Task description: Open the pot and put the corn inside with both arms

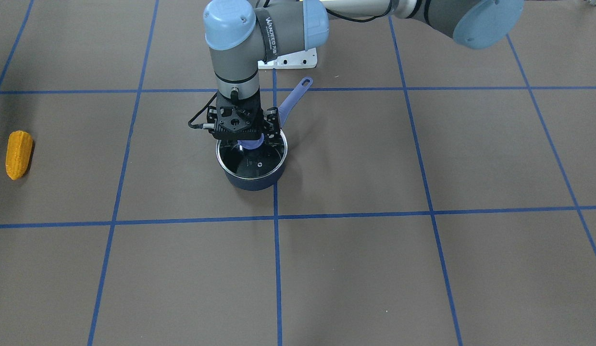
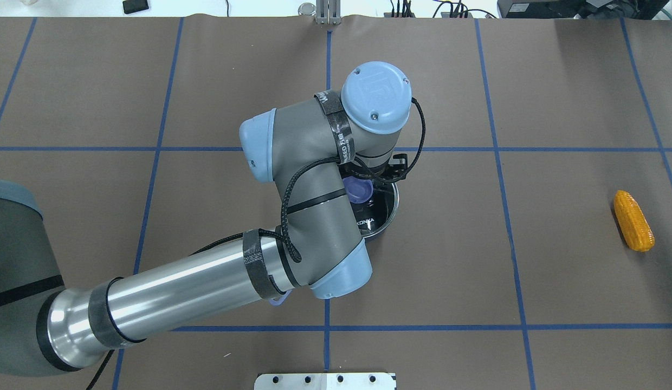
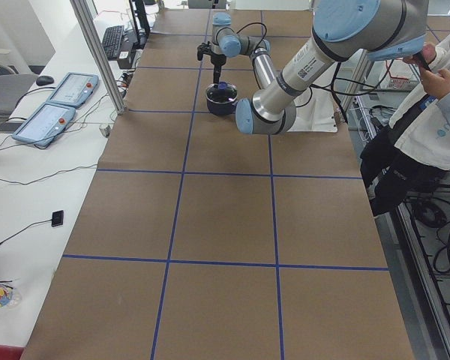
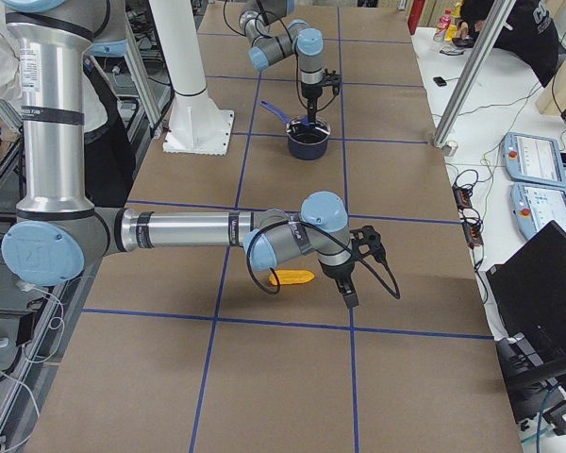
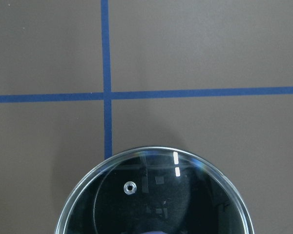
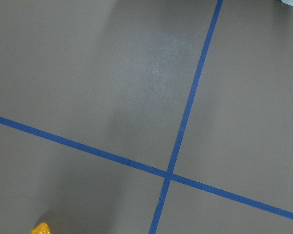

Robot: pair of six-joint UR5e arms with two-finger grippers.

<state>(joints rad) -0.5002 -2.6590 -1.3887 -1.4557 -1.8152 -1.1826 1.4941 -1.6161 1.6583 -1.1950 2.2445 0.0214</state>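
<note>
At centre frame the left pincer (image 1: 248, 138) is sitting at the lid knob (image 1: 252, 143) of the pot (image 1: 254, 180). The right pincer (image 4: 347, 298) is hanging near the corn (image 4: 292, 277). Whether either is clenched cannot be told.

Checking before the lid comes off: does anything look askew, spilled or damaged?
Nothing stands out. The glass lid sits level and closed on the pot, the corn lies whole on the table well apart from it, and nothing is spilled.

a robotics lab: a long brown-covered table (image 3: 225, 217) gridded in blue tape (image 3: 210, 174), two grey-blue teach pendants (image 3: 69, 88) on a white side bench (image 3: 22, 202), an aluminium frame post (image 3: 97, 52), an operator (image 3: 435, 120) standing alongside
</note>
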